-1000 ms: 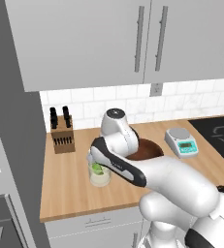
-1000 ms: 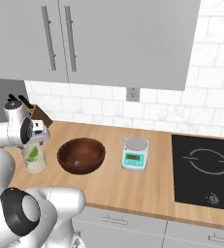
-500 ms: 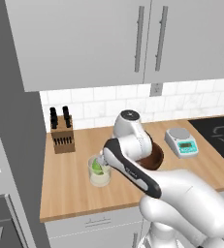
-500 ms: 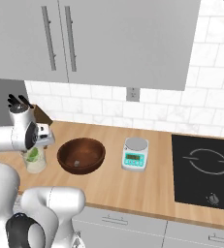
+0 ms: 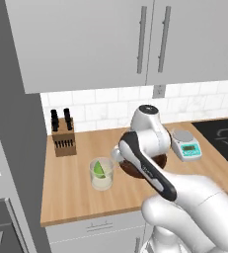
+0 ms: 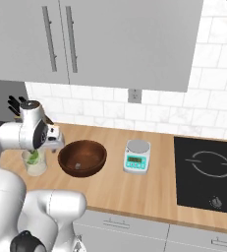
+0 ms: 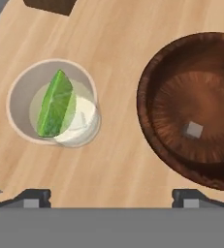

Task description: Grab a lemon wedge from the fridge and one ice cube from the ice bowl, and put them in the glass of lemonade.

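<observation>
Lemon wedge (image 7: 55, 104) seen resting inside glass of lemonade (image 7: 53, 102) on counter (image 7: 113, 160); gripper (image 7: 111, 196), jaws spread, nothing held, poised between glass and ice bowl (image 7: 193, 111), lone ice cube (image 7: 195, 129) apparently targeted.

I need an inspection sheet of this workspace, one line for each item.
Surface: wooden counter, dry.
Job's things: lemon wedge lies in the glass; brown bowl beside it holds one ice cube.
Clutter: knife block, white scale.
Gripper: gripper open, empty, above the counter between glass and bowl.
Cables: nothing seen.
Surroundings: grey cupboards, tiled wall, black hob.
</observation>
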